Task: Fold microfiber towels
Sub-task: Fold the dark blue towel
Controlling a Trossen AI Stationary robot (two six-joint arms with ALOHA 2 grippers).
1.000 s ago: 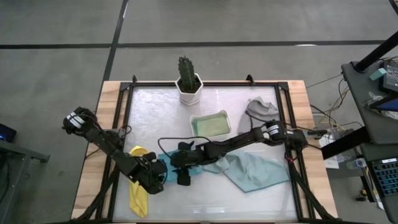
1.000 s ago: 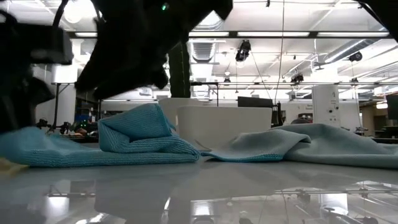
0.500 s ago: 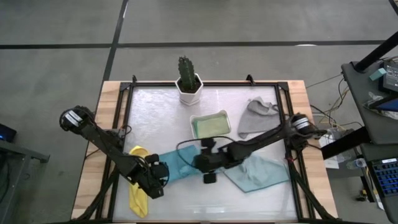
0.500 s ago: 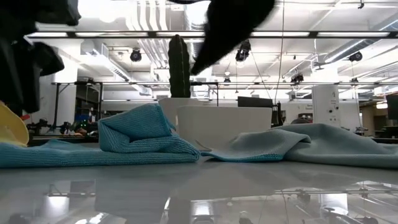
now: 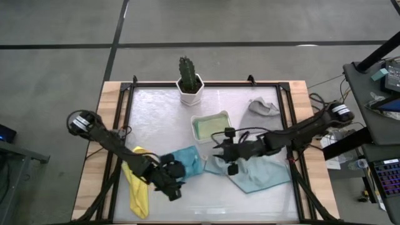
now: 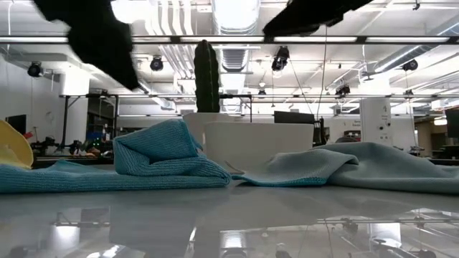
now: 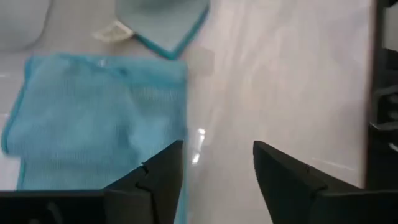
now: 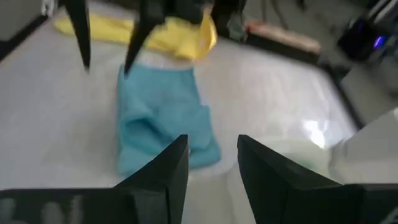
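a: where is the bright blue towel (image 5: 187,164)?

b: on the table (image 5: 250,203), folded into a rough rectangle, near the front and a little left of centre. in the low view it (image 6: 154,163) lies as a bunched fold with a flat flap running out to one side.

a: and the left gripper (image 5: 173,187)?

b: just beside that towel's front corner, above the table. its two fingers stand apart with bare table between them, nothing held; the left wrist view shows the blue cloth (image 7: 99,118) just ahead of one finger (image 7: 155,180).

a: the right gripper (image 5: 228,150)?

b: over the back left end of the pale teal towel (image 5: 256,172), which lies spread and rumpled right of centre. its fingers (image 8: 163,169) are parted with a gap and empty, and they look toward the blue towel (image 8: 158,127) and the yellow one (image 8: 155,32).

a: the other cloths?

b: the yellow towel (image 5: 137,184) lies crumpled at the front left edge, close to the left arm. a grey towel (image 5: 262,107) sits bunched at the back right. a pale green cloth (image 5: 211,127) lies inside the white tray (image 5: 212,115), near the middle.

a: anything else?

b: a cactus in a white pot (image 5: 189,82) at the back edge.
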